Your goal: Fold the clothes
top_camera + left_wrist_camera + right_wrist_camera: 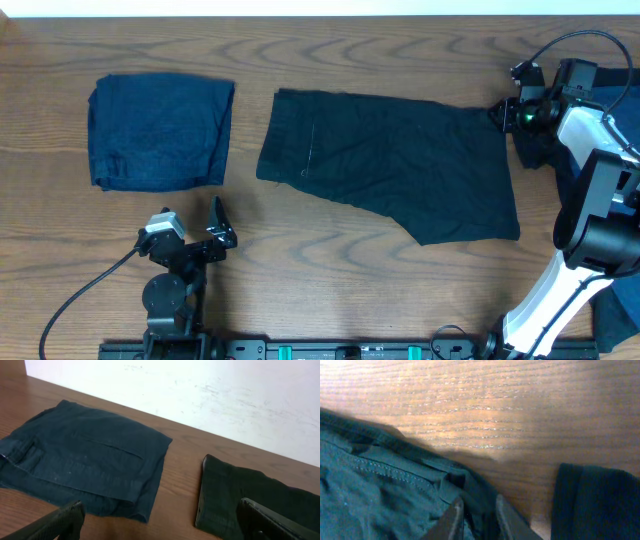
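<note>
Tabletop (400,40) of grained brown wood, viewed from overhead. Toward ten o'clock a navy garment (160,132) is laid folded into a soft, slightly rumpled rectangle. At the centre a black garment (390,165) is spread flat, its cloth matte with stitched seams. Its two o'clock corner lies at the right gripper (503,113), whose fingers (451,522) are closing on the hem. The left gripper (222,228) is held spread wide at seven o'clock, near the navy garment's five o'clock corner, touching no cloth.
</note>
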